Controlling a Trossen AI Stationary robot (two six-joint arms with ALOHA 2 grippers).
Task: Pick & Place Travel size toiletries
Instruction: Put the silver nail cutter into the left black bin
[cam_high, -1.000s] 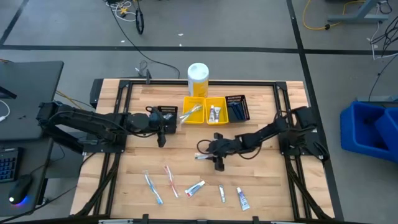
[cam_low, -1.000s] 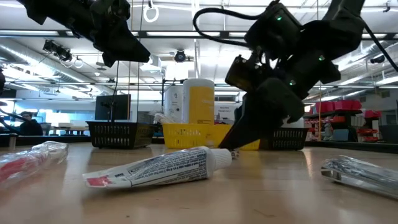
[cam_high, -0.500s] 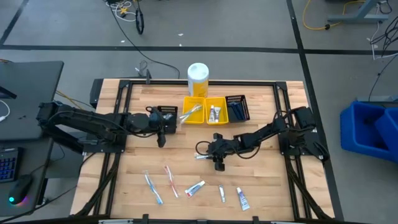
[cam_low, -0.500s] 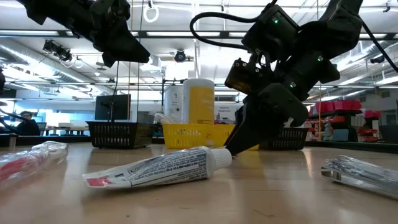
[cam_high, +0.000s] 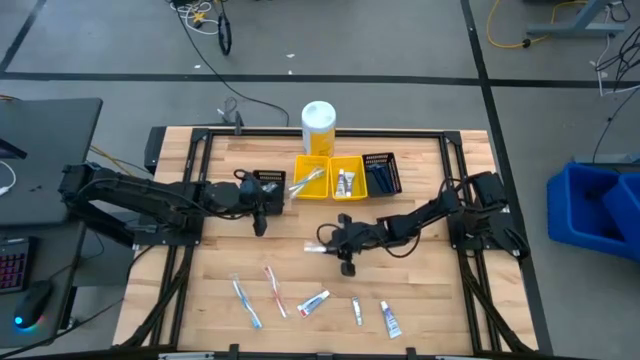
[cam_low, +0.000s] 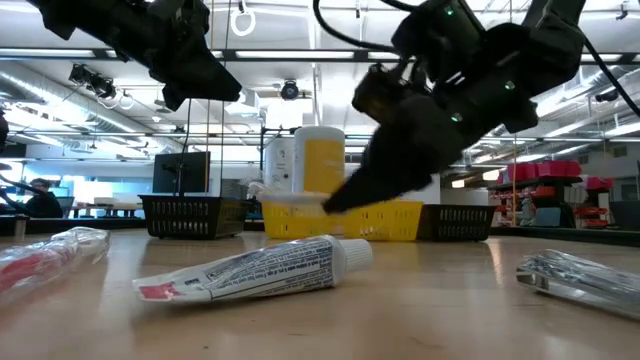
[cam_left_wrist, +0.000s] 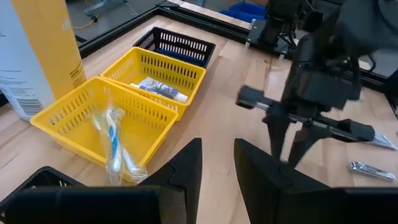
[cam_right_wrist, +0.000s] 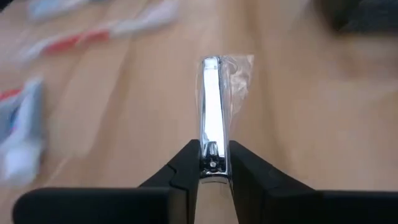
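My right gripper (cam_high: 337, 246) is near the table's middle, shut on a silvery nail clipper (cam_right_wrist: 211, 106) in a clear wrapper, also visible in the high view (cam_high: 318, 247). My left gripper (cam_left_wrist: 217, 174) hovers open and empty near the left black bin (cam_high: 265, 180). On the table's near part lie two wrapped toothbrushes (cam_high: 245, 301) (cam_high: 274, 290), a toothpaste tube (cam_high: 314, 302) and two smaller items (cam_high: 356, 310) (cam_high: 389, 320). The low view shows the toothpaste tube (cam_low: 250, 270) lying flat. My right gripper pinches the clipper's end (cam_right_wrist: 212, 152) between its two fingers, which press on its two long sides. The fingers come from the table's right, slanting down, in line with the clipper. The clipper sticks out past the fingertips toward the table's left, off the table (cam_low: 295, 205).
At the back stand two yellow bins (cam_high: 311, 178) (cam_high: 347, 177), one holding toothbrushes (cam_left_wrist: 115, 140) and one tubes (cam_left_wrist: 158, 90), and a black bin (cam_high: 381, 172). Behind them is a tall white-and-yellow container (cam_high: 318, 126). The black frame rails (cam_high: 180, 250) line the table's sides.
My right gripper has shut on the nail clipper and tipped its fingers up off the table. The clipper has come up with them and now points toward the table's left.
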